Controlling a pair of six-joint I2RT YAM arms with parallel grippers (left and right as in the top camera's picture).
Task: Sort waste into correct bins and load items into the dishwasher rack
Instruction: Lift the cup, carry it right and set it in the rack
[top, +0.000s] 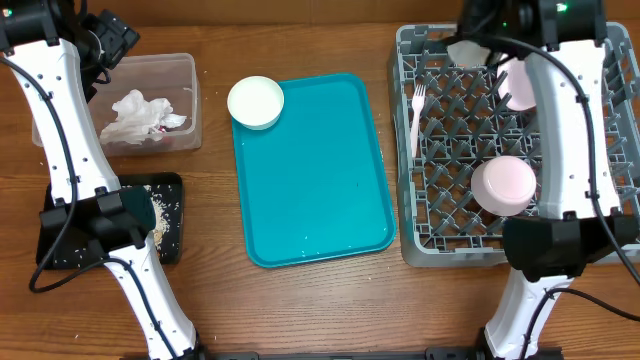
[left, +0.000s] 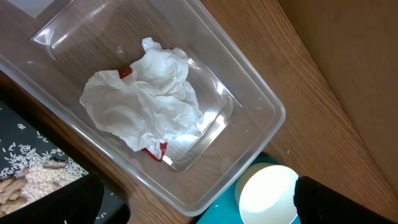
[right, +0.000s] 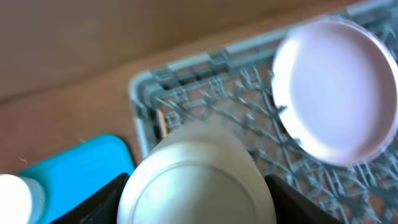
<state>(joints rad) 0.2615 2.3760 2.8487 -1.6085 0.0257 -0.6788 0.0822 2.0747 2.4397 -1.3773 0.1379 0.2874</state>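
nearly done. napkins + wrapper in tub, rice on black tray. rack has fork, plate, rack bowl. r gripper grasps cup over rack's 11 o'clock. l gripper spread wide, empty. left: last bowl, teal tray's 11 o'clock.
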